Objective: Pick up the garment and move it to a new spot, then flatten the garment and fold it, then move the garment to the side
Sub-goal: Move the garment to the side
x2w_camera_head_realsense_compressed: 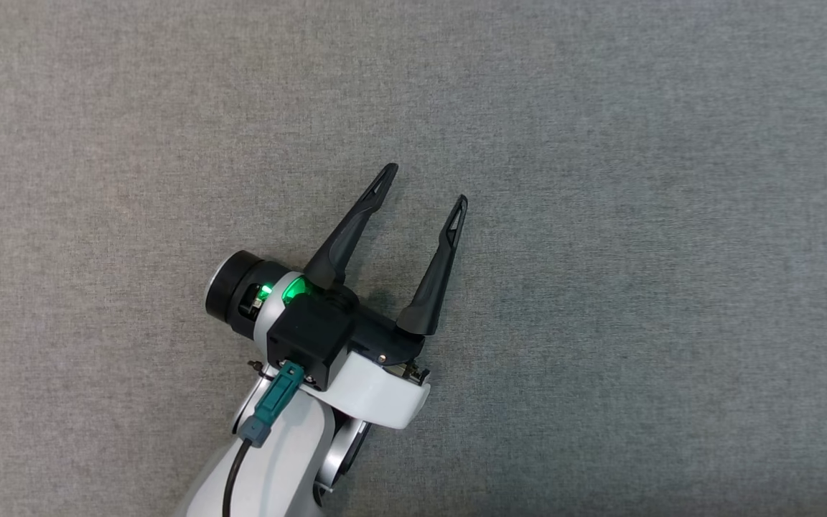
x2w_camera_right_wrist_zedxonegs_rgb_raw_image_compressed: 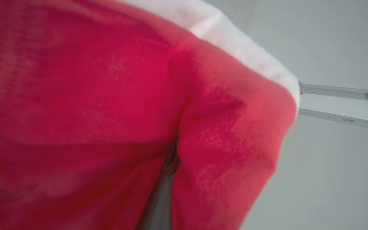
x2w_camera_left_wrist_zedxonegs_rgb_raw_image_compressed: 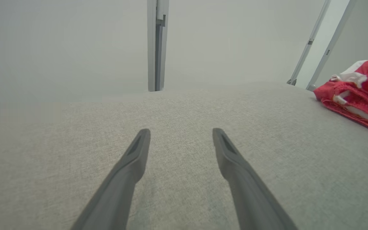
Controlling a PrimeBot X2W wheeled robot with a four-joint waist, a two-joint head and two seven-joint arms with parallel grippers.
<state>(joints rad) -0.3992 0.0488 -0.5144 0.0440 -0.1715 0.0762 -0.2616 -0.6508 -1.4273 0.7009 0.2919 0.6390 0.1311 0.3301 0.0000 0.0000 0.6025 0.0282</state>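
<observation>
The garment [x2w_camera_left_wrist_zedxonegs_rgb_raw_image_compressed: 359, 92], red knit with white bands, lies bunched at the far right of the left wrist view, resting on the grey table [x2w_camera_left_wrist_zedxonegs_rgb_raw_image_compressed: 184, 105]. In the right wrist view the garment [x2w_camera_right_wrist_zedxonegs_rgb_raw_image_compressed: 91, 111] hangs right against the lens. Its folds close around a sliver of dark finger [x2w_camera_right_wrist_zedxonegs_rgb_raw_image_compressed: 162, 195], and my right gripper is shut on the cloth there. My left gripper [x2w_camera_head_realsense_compressed: 426, 185] stands open just above the bare table, well away from the garment. Nothing sits between the spread fingers of the left gripper [x2w_camera_left_wrist_zedxonegs_rgb_raw_image_compressed: 180, 131].
Grey woven cloth covers the table [x2w_camera_head_realsense_compressed: 636, 215] across the head view. Beyond its far edge stand a metal post [x2w_camera_left_wrist_zedxonegs_rgb_raw_image_compressed: 157, 44] and two slanted metal bars [x2w_camera_left_wrist_zedxonegs_rgb_raw_image_compressed: 318, 41] against a pale wall.
</observation>
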